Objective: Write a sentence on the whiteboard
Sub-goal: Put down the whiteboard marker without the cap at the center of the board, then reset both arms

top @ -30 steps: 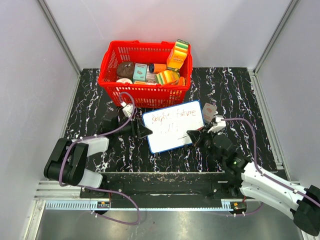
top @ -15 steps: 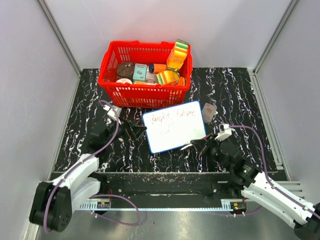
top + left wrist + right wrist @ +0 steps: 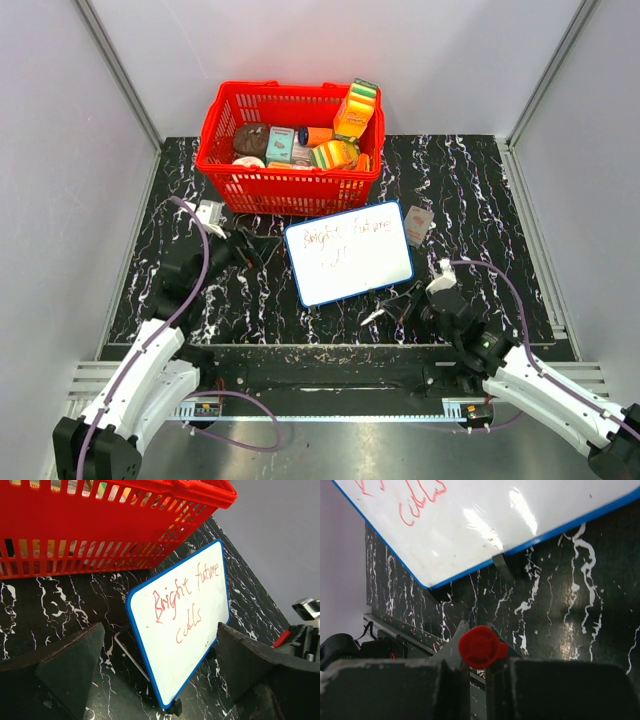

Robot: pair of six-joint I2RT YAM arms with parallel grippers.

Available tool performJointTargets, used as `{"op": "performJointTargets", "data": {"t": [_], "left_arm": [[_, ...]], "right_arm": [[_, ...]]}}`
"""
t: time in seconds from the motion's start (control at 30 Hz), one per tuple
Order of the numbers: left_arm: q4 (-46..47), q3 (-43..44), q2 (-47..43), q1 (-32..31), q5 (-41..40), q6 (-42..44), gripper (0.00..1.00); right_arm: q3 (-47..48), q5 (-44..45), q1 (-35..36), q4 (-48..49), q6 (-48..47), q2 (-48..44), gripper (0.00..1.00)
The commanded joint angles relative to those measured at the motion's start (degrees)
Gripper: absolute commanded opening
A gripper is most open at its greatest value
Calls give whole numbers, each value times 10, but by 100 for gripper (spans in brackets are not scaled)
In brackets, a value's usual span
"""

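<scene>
The whiteboard (image 3: pixel 352 272) stands propped on small black feet mid-table, blue-framed, and shows in both wrist views (image 3: pixel 187 640) (image 3: pixel 485 520). The sentence (image 3: pixel 345 240) is red handwriting in two lines, reading "Bright future" over "calls" (image 3: pixel 182 602); only its lower line and bits of the upper one show in the right wrist view (image 3: pixel 422 492). My left gripper (image 3: pixel 245 250) (image 3: pixel 160 667) is open just left of the board, touching nothing. My right gripper (image 3: pixel 405 305) (image 3: pixel 477 670) is shut on a red-capped marker (image 3: pixel 480 646) (image 3: pixel 375 316), near the board's front right corner and clear of it.
A red plastic basket (image 3: pixel 290 188) (image 3: pixel 100 540) full of packaged goods stands right behind the board. A small grey-pink block (image 3: pixel 418 225) lies by the board's right edge. The table's near edge and metal rail (image 3: pixel 320 365) run below both grippers.
My left gripper opened, rose from beside the board's left edge and drew back to the left. My right gripper carried the marker off the board toward the near edge.
</scene>
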Motion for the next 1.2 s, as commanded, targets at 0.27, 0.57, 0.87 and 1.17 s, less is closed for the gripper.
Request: {"op": "performJointTargets", "data": {"t": [0.27,0.57,0.87,1.17], "left_arm": [[-51,102,24,0,65,-17,99],[-50,101,21,-1,73,-22,99],[-39,95,23,0,113,-14,99],[-126,96,19,0,-13,-15,99]], "right_arm": [[-37,-7,-2,1,54,9,31],[-14,11,-2,4,27,19,65],[15,29,-2,11,-19,24,89],[130,130,-3,9,-175,120,100]]}}
